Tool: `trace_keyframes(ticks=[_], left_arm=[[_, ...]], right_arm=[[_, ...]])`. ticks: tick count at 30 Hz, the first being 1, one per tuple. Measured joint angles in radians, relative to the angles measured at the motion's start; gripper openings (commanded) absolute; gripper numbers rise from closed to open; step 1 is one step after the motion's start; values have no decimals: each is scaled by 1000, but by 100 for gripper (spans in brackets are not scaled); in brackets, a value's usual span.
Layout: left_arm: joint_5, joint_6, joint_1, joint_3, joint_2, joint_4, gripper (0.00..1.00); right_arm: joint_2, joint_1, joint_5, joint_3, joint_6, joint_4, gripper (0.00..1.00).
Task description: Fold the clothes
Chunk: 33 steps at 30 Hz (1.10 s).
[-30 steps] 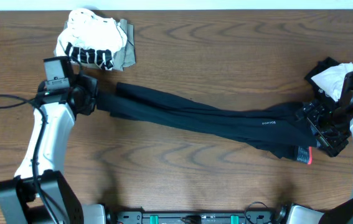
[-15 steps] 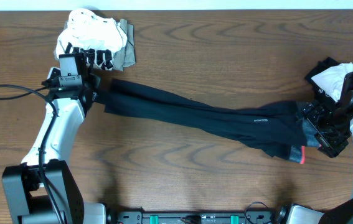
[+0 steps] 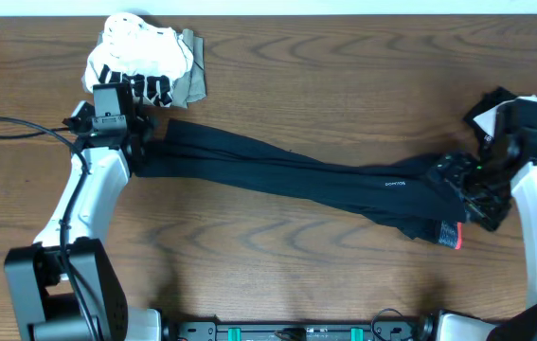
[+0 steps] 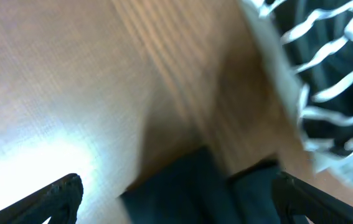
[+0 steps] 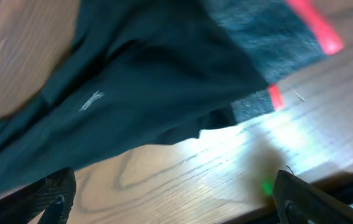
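My left gripper (image 4: pixel 185 202) stood released, jaws wide, at the leg ends of the black trousers (image 3: pixel 325 180) at nine o'clock. My right gripper (image 5: pixel 176 205) gaped too, grasping nothing, above their grey waistband (image 5: pixel 269 43) at four o'clock. The white printed top (image 3: pixel 140 66) lay at eleven.

My left gripper (image 3: pixel 143 142) hides the trousers' (image 3: pixel 344 185) leg ends; beside the trousers, the white top (image 4: pixel 282 81) is blurred.
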Motion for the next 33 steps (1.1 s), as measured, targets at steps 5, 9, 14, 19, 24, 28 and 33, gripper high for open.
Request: trace_keyframes(ticks=[5,9,14,19,24,28,33], left_arm=[[43,-6,0,0,-117,-187,98],[59,-83,8,1,-216,-358,98],[75,-155,53,1,-238,-478,98],[131,-179,109,1,-238,-604,98],[181,-188,138,1,-238,-688,98],[196,-188,138,1,-238,-726,98],[207,-188,138,1,-238,-753,98]], right_arm=[[0,151,-24,0,-13,42,99],[0,294,-91,1,24,107,98],[1,484,-134,2,111,219,98],[28,661,-25,3,50,333,99],[90,738,148,3,-186,414,99],[144,763,225,3,-424,495,99],[221,820,264,3,-625,534,99]])
